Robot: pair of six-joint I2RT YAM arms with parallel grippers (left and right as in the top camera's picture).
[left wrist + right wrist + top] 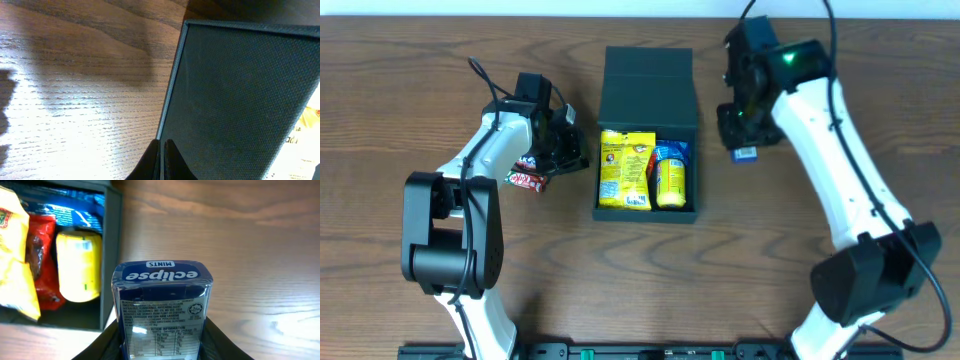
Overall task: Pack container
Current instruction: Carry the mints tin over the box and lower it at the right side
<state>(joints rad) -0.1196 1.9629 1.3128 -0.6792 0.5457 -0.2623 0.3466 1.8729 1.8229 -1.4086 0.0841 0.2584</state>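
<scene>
eclipse mints tin (162,310) sits clamped in the right gripper (160,345) beside the half-filled container (648,85); left gripper (162,160) is pinched together, empty; kitkat bar (527,180) lies unpacked.

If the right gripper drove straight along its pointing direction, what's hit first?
Likely bare table, just right of the container wall. The mints tin in the right gripper would touch first; depth unclear.

Seen from overhead, my rig's left arm (470,165) and right arm (840,150) share white tubular links and bulky black joints. Thin black cables (483,80) trail along both. A green light (787,58) glows on the right arm's black wrist housing. The left gripper (163,150) and right gripper (162,335) are matte black, and their fingers (220,342) are plain dark wedges on my wrist feeds.
</scene>
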